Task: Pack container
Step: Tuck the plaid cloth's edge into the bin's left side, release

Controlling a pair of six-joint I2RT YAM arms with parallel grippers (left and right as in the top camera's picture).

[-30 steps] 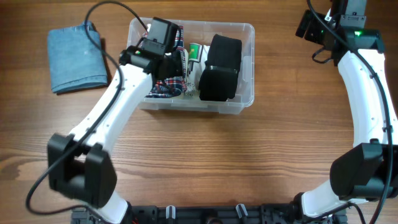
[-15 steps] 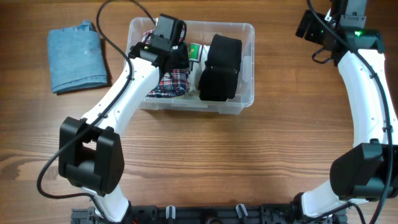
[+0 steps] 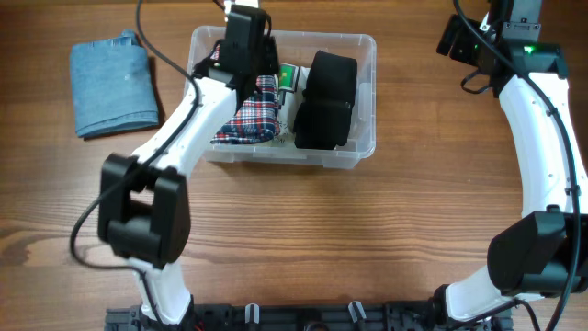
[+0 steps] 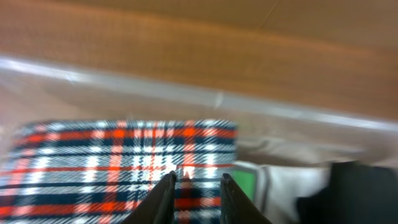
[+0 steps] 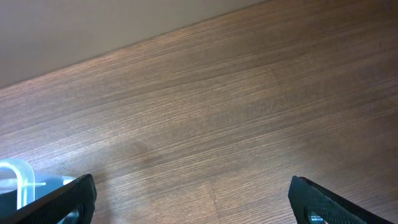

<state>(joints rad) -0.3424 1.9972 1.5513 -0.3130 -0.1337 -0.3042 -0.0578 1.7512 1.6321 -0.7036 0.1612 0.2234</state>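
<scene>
Both arms [image 3: 542, 138] have white shells, black joints [image 3: 142, 225], trailing black cables [image 3: 156, 61] and black gripper fingers [image 4: 163, 200].

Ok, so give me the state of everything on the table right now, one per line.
Clear rectangular plastic container: lidless, partly packed.
Red plaid folded cloth: inside container, left side.
Black folded garment: inside container, right side.
Blue folded cloth: outside, on table.
Left claw: narrowly open, empty, above plaid cloth.
Right claw: wide open, empty.

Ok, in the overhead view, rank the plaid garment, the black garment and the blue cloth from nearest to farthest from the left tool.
1. plaid garment, just under the left tool, in the container's left half.
2. black garment, in the container's right half.
3. blue cloth, outside on the table, far left.
</scene>
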